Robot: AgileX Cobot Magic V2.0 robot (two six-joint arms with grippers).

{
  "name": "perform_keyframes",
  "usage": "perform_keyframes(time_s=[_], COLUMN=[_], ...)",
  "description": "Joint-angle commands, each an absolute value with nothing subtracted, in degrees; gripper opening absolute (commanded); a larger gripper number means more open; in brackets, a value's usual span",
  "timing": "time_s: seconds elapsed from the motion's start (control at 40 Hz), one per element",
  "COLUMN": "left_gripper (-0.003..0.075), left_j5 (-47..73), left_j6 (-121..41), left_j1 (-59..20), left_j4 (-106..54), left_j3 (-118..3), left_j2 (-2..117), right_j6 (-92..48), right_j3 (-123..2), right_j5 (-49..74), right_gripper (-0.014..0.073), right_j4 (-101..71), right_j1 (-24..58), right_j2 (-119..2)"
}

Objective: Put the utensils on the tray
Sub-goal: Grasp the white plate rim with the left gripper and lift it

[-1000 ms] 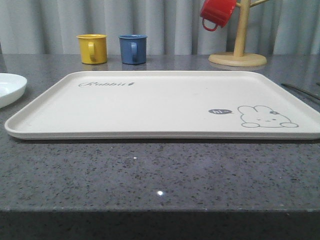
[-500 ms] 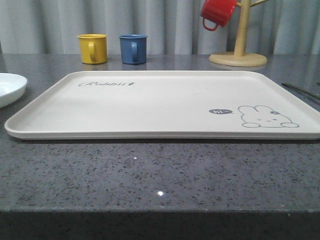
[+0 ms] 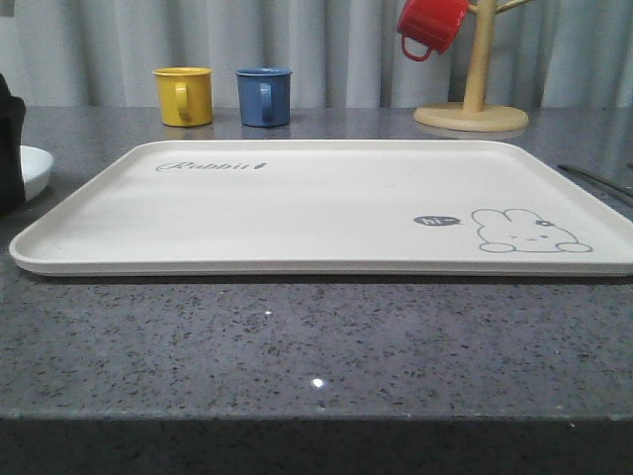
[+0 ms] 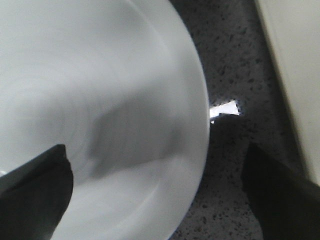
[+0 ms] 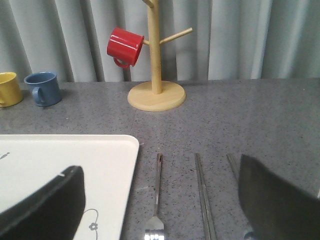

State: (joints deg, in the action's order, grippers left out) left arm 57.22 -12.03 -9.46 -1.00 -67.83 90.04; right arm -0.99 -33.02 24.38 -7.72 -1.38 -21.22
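Both hands are spread with nothing between their fingers: the left hand hangs over the white plate and the strip of tabletop beside it, one dark finger above the plate and the other above the speckled stone next to the tray's edge, while the right hand hovers well above the tabletop with one finger above the tray corner and the other off to the outer side. Largest of all is the grey speckled tabletop, and on it the cream tray lies flat and bare, its rabbit drawing and "hi" bubble near the right end and the script "Rabbit" near the left. A wooden mug tree stands behind the tray's right end with a red mug hung on a peg. A yellow mug and a blue mug stand side by side behind the tray. The fork and the chopsticks lie on the tabletop just beside the tray's right edge, off the tray.
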Motion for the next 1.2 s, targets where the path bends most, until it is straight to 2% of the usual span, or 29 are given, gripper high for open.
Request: perform_keyframes(time_s=[0.0,0.07,0.3,0.5,0.78,0.9,1.18], left_gripper=[0.0604,0.0536,0.0198,-0.0021,-0.0019,-0.0019,-0.0019], left_j5=[56.51,56.51,57.46,57.94,59.05,61.50,66.87], left_j6=[-11.65,-11.65,-11.65,-12.90,-12.24,-9.40,-6.74], left_j1=[-9.93,-9.93,-9.93,-9.93,-12.06,-16.80,-28.11], left_j4=[-1.02,-1.02,-1.02,-1.02,2.27,7.79,8.46], left_j3=[-69.77,-69.77,-69.77,-69.77,-72.91,-77.68,-90.90], left_j2=[89.15,89.50,89.81,89.81,86.85,85.17,85.43], right_j6=[-1.32,-1.32,-1.32,-1.32,-1.32,-1.32,-1.32], right_j3=[-35.03,-35.03,-35.03,-35.03,-35.03,-35.03,-35.03], right_j5=[20.10,20.10,20.10,20.10,20.10,20.10,20.10], right_gripper=[0.0643,0.0643,0.0643,0.0643,0.0643,0.0643,0.0643], right_j4=[-7.28,-7.28,-7.28,-7.28,-7.28,-7.28,-7.28], right_j1=[-1.77,-1.77,-1.77,-1.77,-1.77,-1.77,-1.77], right_j2=[-22.14,-22.14,-22.14,-22.14,-22.14,-22.14,-22.14])
